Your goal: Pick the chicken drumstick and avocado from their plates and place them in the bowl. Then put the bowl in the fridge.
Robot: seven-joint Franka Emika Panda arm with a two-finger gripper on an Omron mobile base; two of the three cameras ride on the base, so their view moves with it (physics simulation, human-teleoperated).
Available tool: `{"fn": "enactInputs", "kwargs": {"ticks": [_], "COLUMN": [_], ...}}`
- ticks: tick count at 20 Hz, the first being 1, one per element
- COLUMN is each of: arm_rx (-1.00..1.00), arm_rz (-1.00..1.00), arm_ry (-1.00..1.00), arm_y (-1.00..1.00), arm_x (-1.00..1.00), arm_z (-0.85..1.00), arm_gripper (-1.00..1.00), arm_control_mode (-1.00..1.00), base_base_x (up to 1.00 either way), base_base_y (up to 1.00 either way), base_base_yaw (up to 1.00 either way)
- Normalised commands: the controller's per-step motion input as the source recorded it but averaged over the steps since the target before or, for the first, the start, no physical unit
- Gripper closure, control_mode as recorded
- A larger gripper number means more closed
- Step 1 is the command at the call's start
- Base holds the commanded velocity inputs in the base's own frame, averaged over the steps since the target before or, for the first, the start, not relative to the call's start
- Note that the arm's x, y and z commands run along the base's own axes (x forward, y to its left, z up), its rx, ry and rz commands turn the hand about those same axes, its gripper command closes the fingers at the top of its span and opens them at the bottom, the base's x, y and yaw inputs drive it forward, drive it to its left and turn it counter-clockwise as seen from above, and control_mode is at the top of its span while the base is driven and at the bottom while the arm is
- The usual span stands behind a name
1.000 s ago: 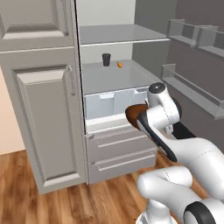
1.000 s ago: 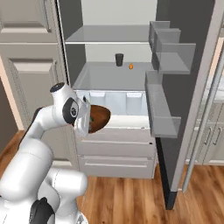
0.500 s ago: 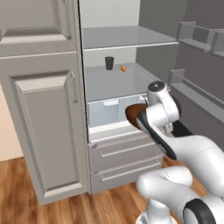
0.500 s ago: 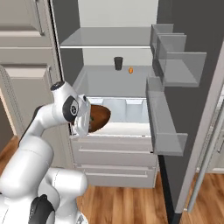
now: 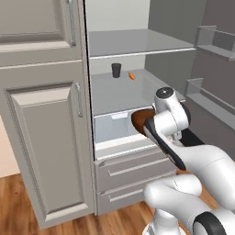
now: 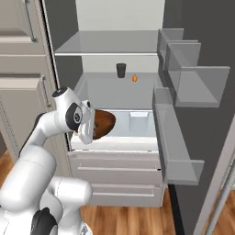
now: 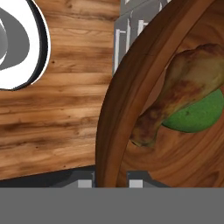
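The bowl (image 7: 131, 109) is gripped by its rim in the closed gripper (image 7: 111, 179) and is held in front of the open fridge (image 6: 114, 92), near the front edge of its middle shelf (image 5: 124, 92). The drumstick (image 7: 183, 87) and avocado (image 7: 199, 113) are seen inside the bowl, touching. A dark cup (image 5: 116, 69) and a small orange item (image 5: 132, 76), perhaps a carrot, are shown near the shelf's back edge.

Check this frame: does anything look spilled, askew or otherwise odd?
Nothing spilled. The gripper is shut on the bowl's rim, holding it before the open fridge. The drumstick lies over the avocado, both inside the bowl. A dark cup and a small orange thing sit on the fridge shelf.
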Motion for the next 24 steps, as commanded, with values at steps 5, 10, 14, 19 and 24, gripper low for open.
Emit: {"fn": "enactInputs", "kwargs": {"ticks": [5,10,14,19,24], "arm_rx": [0.00,0.00,0.00,0.00,0.00], "arm_rz": [0.00,0.00,0.00,0.00,0.00], "arm_ry": [0.00,0.00,0.00,0.00,0.00], "arm_y": [0.00,0.00,0.00,0.00,0.00], "arm_x": [0.00,0.00,0.00,0.00,0.00], "arm_z": [0.00,0.00,0.00,0.00,0.00], "arm_gripper": [1.00,1.00,1.00,1.00,1.00], "arm_control_mode": [1.00,1.00,1.00,1.00,1.00], "base_base_x": [0.41,0.46,0.38,0.26,0.15], "base_base_y": [0.00,0.00,0.00,0.00,0.00], "base_base_yaw": [0.00,-0.02,0.00,-0.01,0.00]}}
